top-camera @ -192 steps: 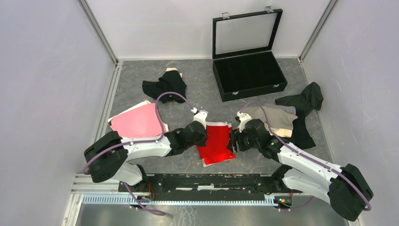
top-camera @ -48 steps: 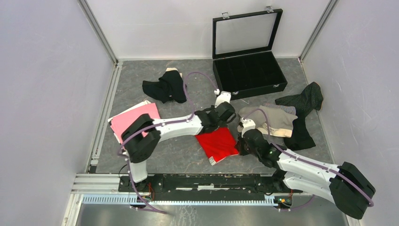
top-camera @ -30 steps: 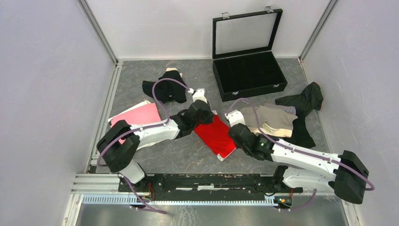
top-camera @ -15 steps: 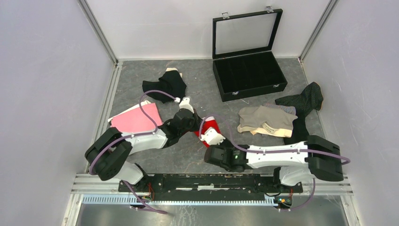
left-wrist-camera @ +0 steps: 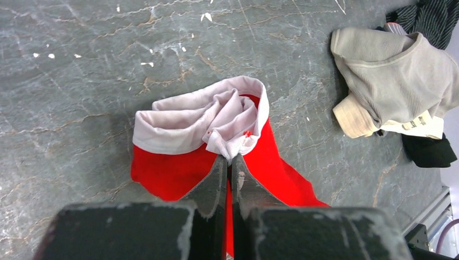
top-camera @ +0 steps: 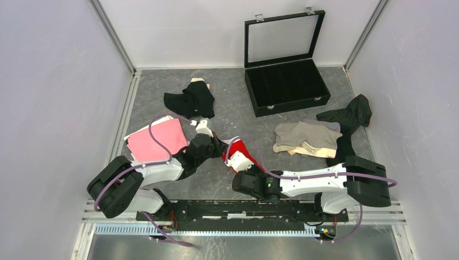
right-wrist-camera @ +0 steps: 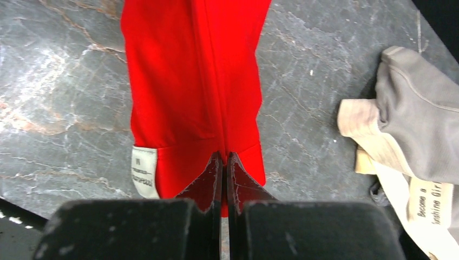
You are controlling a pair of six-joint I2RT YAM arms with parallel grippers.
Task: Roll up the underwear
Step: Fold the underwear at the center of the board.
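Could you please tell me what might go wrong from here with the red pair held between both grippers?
1. The left gripper pinches only a small fold of the bunched white waistband, so the red underwear may slip free.
2. The right gripper grips just the hem edge beside the label; a pull could lose it.
3. The beige underwear lies close by and might get dragged along.

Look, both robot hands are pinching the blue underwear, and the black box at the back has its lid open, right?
Not quite: the underwear is red, not blue, as both wrist views show. The left gripper pinches its white waistband and the right gripper pinches a red edge. The black box at the back does have its lid open.
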